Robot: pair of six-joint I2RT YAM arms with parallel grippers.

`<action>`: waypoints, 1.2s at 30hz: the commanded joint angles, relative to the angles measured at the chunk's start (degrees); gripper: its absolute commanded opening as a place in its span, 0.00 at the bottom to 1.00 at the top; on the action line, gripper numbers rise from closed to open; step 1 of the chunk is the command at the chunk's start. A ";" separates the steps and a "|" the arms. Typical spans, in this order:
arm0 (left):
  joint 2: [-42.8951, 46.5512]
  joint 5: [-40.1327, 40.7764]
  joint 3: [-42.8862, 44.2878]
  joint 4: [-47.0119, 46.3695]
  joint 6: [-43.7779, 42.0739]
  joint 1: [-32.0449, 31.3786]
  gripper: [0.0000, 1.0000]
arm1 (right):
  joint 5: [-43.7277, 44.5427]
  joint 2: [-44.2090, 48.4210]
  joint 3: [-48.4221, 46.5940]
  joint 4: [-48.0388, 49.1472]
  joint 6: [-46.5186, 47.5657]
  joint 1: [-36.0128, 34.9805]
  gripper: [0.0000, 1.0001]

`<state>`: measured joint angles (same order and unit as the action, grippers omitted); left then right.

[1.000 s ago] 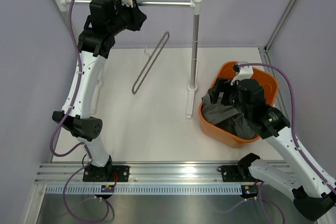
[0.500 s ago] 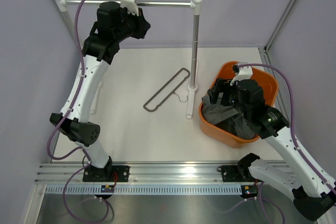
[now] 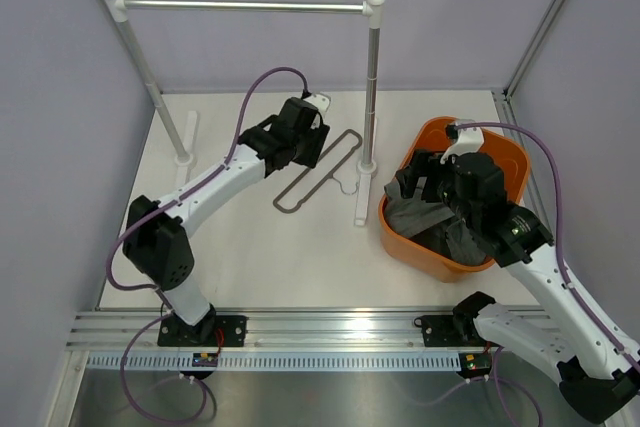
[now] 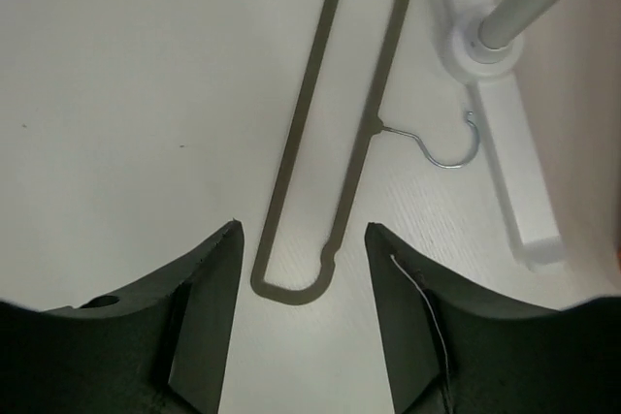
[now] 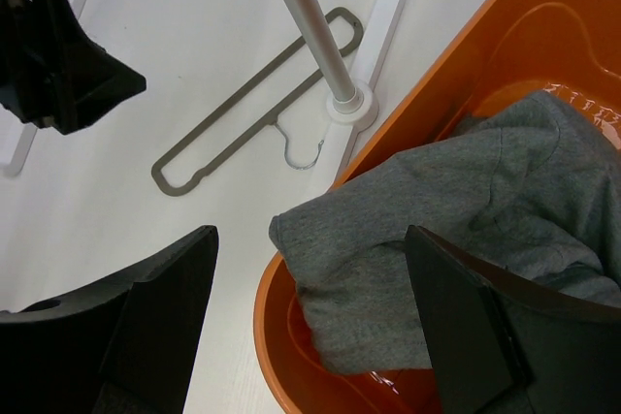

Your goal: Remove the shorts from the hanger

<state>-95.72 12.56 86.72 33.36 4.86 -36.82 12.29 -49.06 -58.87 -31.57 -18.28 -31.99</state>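
1. The hanger (image 3: pixel 318 169) (image 4: pixel 335 133) (image 5: pixel 257 99) lies flat on the white surface (image 3: pixel 260 257), bare. Its long loop runs on a slant, and its small hook (image 4: pixel 448 147) points toward the foot of the rack's post (image 3: pixel 372 77).
2. In the left wrist view, the loop's rounded near end sits in the gap between the left jaws. It is roughly centred and touches neither jaw.
3. The left jaws stand partly open above that end and have hold of nothing. The left arm (image 3: pixel 220 182) reaches low across the surface toward the hanger.
4. The shorts (image 3: pixel 440 222) (image 5: pixel 456 230), grey, are bunched inside an orange basin (image 3: pixel 500 162) to the right of the post. One edge is draped over the basin's near rim, well apart from the hanger.
5. The right jaws stand wide open over the basin's rim and the shorts and grip nothing. Whether they touch the cloth cannot be told.
6. The silver rail (image 3: pixel 240 6) with white joints spans the back, with nothing hanging on it.
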 commanded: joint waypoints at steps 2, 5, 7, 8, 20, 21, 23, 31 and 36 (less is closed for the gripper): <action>-4.02 5.29 -3.39 -1.64 2.69 0.52 0.54 | -0.96 1.51 0.25 0.02 -0.70 0.26 0.86; -6.22 1.69 -4.71 -1.55 3.84 0.08 0.53 | -0.78 1.86 0.42 -0.59 -0.88 0.26 0.87; -8.16 0.02 -5.50 -1.90 4.10 -0.62 0.53 | -0.69 2.21 0.60 -0.68 -0.96 0.26 0.87; -8.86 -0.51 -5.68 -1.90 4.10 -1.32 0.53 | -0.52 2.39 0.60 -0.77 -0.96 0.26 0.87; -18.44 0.01 -4.72 0.82 5.86 -2.21 0.56 | 0.01 4.06 0.60 -2.00 -0.88 0.26 0.87; -18.97 0.27 -4.37 1.26 5.86 -2.21 0.56 | -0.08 4.14 0.60 -2.18 -0.88 0.17 0.87; -20.02 0.98 -4.01 1.35 6.04 -2.12 0.58 | -0.25 4.32 0.43 -2.18 -0.96 0.26 0.87; -23.02 -4.98 -4.53 -0.14 6.12 -0.54 0.45 | -0.08 5.90 -0.28 -3.76 -0.79 0.26 0.86; -23.28 -15.52 -7.44 -3.47 6.74 1.39 0.33 | 0.19 7.04 -0.19 -4.46 -0.70 0.35 0.87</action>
<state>-116.49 5.54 81.84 32.67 10.81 -37.06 12.43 -43.00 -58.15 -35.68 -18.90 -31.99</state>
